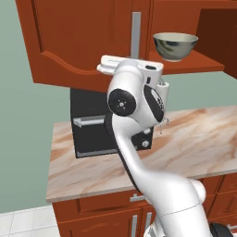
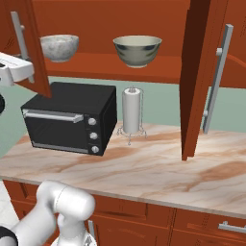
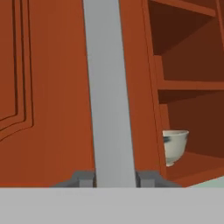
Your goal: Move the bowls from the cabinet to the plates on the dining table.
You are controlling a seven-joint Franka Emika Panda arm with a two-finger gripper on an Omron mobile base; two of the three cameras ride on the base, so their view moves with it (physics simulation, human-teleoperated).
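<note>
Kitchen cabinet (image 2: 110,67) | my gripper (image 3: 116,178) clamped on door handle (image 3: 109,92) | I'd pull along the hinge arc, bowls (image 2: 137,50) untouched.

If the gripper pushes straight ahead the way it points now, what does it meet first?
The gripper already has its jaws around the cabinet door's grey bar handle; straight ahead it would likely press into that, then the door behind.

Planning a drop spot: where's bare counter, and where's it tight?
Free: the counter from the paper towel holder rightward, past the open cabinet door, and the front strip before the toaster oven. Crowded: the back left corner, oven beside the holder. On the cabinet shelf, a gap between the two bowls.
</note>
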